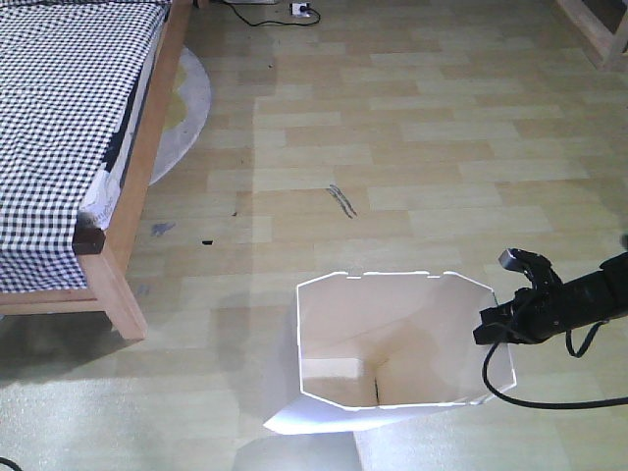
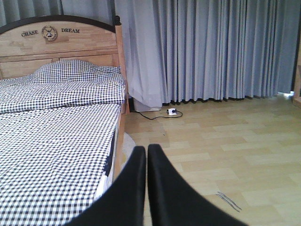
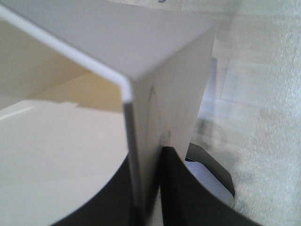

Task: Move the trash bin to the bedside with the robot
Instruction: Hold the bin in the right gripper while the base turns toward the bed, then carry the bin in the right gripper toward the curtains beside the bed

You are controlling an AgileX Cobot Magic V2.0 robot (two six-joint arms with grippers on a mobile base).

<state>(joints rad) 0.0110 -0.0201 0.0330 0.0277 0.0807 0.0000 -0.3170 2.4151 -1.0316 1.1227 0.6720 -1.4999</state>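
Note:
The white trash bin (image 1: 392,343) stands on the wooden floor at the front middle, cream inside. My right gripper (image 1: 491,329) is shut on the bin's right rim wall; in the right wrist view the thin white wall (image 3: 141,141) runs between my two black fingers (image 3: 188,193). The bed (image 1: 69,128) with black-and-white checked bedding and a light-brown frame is at the left, well apart from the bin. My left gripper (image 2: 146,155) is shut and empty, held high and facing the bed (image 2: 56,136).
A round grey rug (image 1: 182,108) lies beside the bed. A power strip with a black cable (image 1: 294,12) lies at the far wall. Grey curtains (image 2: 211,47) hang behind.

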